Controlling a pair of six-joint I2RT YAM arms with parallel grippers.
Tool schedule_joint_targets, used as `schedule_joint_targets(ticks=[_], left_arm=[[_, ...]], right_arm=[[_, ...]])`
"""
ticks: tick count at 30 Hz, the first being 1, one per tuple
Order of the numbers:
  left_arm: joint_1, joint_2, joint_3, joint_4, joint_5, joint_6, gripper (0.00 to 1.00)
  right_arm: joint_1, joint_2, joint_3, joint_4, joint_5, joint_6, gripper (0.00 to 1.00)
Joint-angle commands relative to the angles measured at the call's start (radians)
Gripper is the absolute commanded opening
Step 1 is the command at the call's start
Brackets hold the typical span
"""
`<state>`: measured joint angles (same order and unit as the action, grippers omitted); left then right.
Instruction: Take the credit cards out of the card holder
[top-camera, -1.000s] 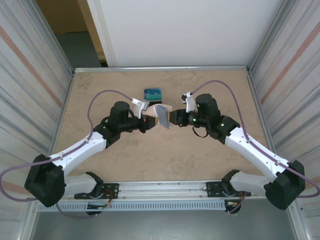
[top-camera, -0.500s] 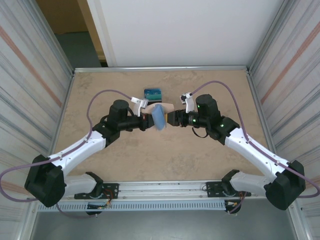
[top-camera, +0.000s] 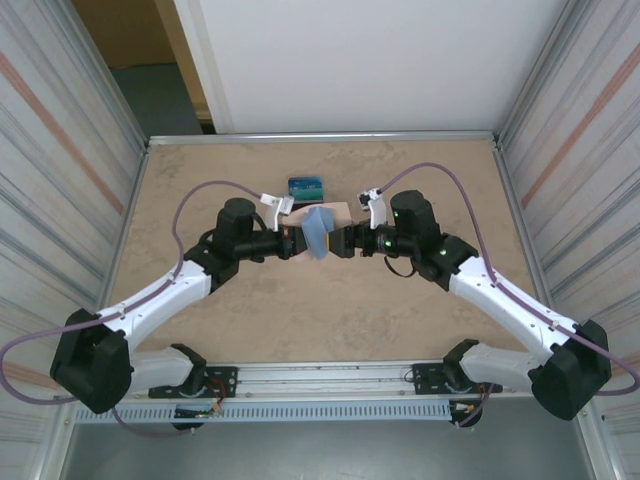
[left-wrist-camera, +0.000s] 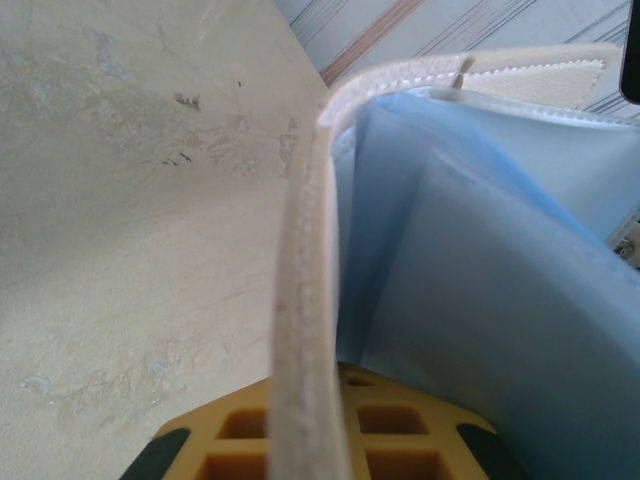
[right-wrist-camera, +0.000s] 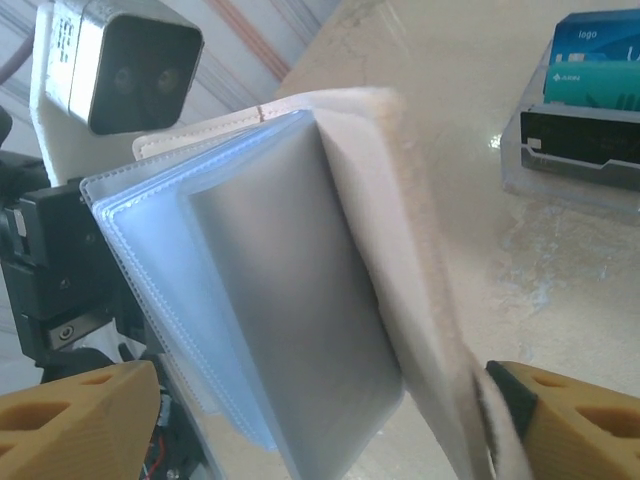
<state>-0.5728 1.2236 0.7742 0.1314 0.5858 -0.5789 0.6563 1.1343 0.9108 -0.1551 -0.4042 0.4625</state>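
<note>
The card holder hangs open above the table's middle, tan outside, pale-blue sleeves inside. My left gripper is shut on its tan cover edge, with the blue lining to the right of it. My right gripper stands open around the other side. Its fingers are wide apart, and the other tan flap lies near the right one. A grey rectangle shows through a clear sleeve. Blue, teal and black credit cards stand in a clear rack behind.
The clear rack sits on the beige table just behind the two grippers. Striped walls close in the left and right sides. The near half of the table lies in front of the grippers.
My right gripper has opened from a narrow gap to wide apart. The blue sleeves have fanned out and shifted toward the left gripper. My left gripper keeps its hold.
</note>
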Motion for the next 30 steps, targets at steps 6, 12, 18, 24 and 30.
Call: schedule_joint_targets(ticks=[6,12,18,24,30], left_arm=[[0.008,0.013,0.032,0.057,0.055,-0.019,0.00],[0.008,0.017,0.031,0.059,0.068,-0.020,0.00],[0.007,0.020,0.033,0.065,0.097,-0.018,0.00],[0.008,0.028,0.033,0.080,0.145,-0.017,0.00],[0.010,0.034,0.034,0.089,0.167,-0.019,0.00]], right_arm=[[0.050,0.035,0.041,-0.060,0.069,-0.100,0.90],[0.055,0.065,0.053,-0.066,0.075,-0.107,0.92],[0.054,0.069,0.056,-0.065,0.102,-0.101,0.90],[0.043,0.062,0.057,-0.077,0.145,-0.078,0.82],[0.003,0.033,0.038,-0.066,0.155,-0.038,0.73]])
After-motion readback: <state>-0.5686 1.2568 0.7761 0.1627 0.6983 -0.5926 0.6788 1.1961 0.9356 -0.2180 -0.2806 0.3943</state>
